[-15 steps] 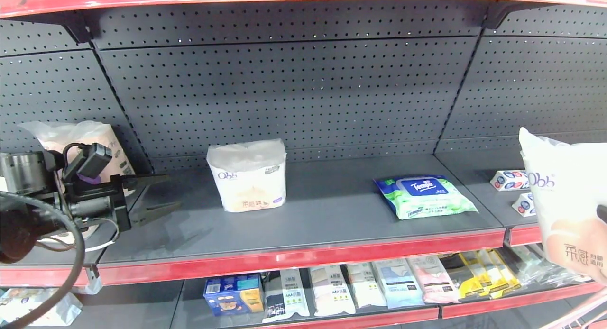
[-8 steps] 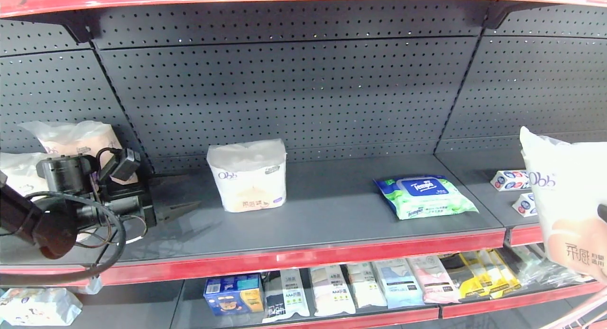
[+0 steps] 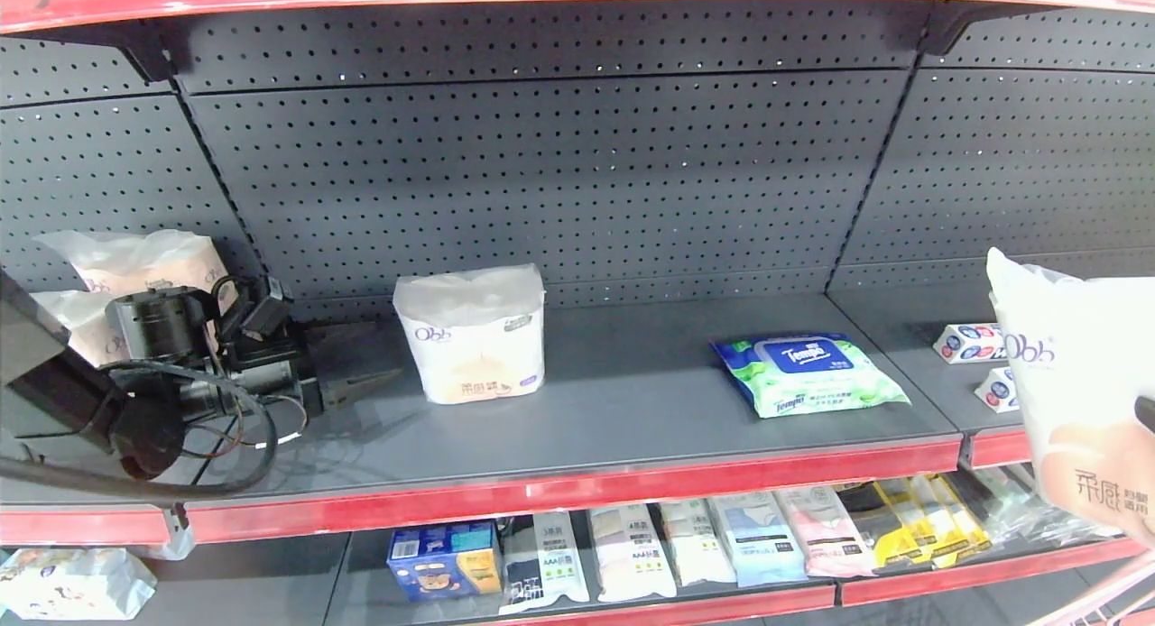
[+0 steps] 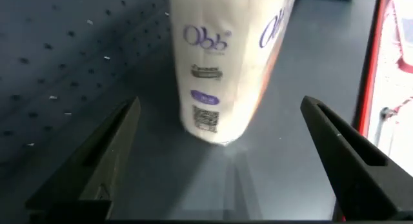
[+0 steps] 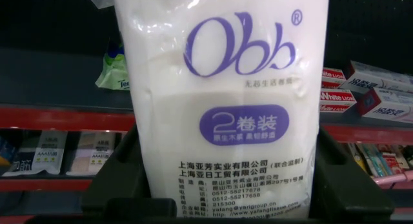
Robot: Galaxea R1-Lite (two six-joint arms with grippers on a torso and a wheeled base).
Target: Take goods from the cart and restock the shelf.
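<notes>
while right gripper (image 5: 226,179) clamps one roll-paper pack (image 5: 222,88) at 3 o'clock, left gripper (image 3: 361,362), jaws wide, faces the upright shelf pack (image 3: 469,337) at its 3 o'clock, just off its tips.

The left claw (image 3: 383,351) has moved along the shelf (image 3: 632,409) toward the toilet paper pack (image 3: 469,337). A second ago it was well apart from the pack, out near the left end of the shelf. Half a second ago it was about halfway there. Now its open tips are near the pack's left side and point at it. The arm behind it has come further in too.
</notes>
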